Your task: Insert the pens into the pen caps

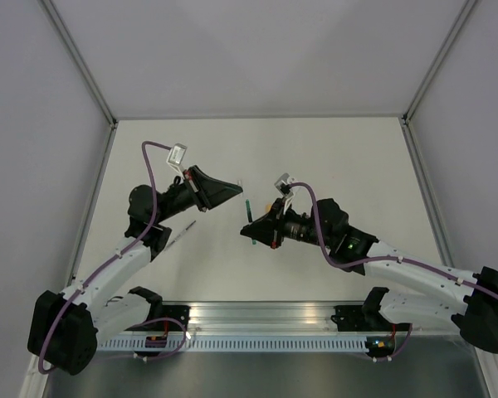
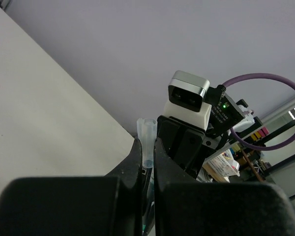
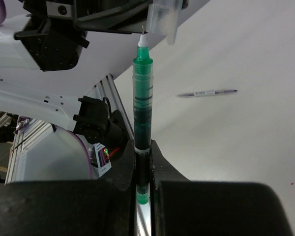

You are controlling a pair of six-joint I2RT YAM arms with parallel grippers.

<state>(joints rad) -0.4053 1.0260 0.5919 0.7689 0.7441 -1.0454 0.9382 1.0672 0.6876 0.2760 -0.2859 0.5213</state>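
Note:
My right gripper [image 3: 143, 147] is shut on the dark green pen [image 3: 142, 98], which sticks straight out of the jaws. The pen's fine tip almost touches the open mouth of a pale translucent pen cap [image 3: 162, 19]. My left gripper [image 2: 146, 145] is shut on that cap [image 2: 147, 132], which pokes out past the fingertips. In the top view the left gripper [image 1: 235, 188] and right gripper [image 1: 251, 225] face each other above mid-table, with the green pen [image 1: 246, 209] between them. A pale grey-white pen [image 1: 181, 235] lies on the table under the left arm and also shows in the right wrist view [image 3: 206, 93]. No orange pen or orange cap is clearly seen.
The white table [image 1: 349, 157] is walled at the back and both sides. An aluminium rail [image 1: 266, 319] with the arm bases runs along the near edge. The right wrist's camera [image 2: 187, 98] shows in the left wrist view.

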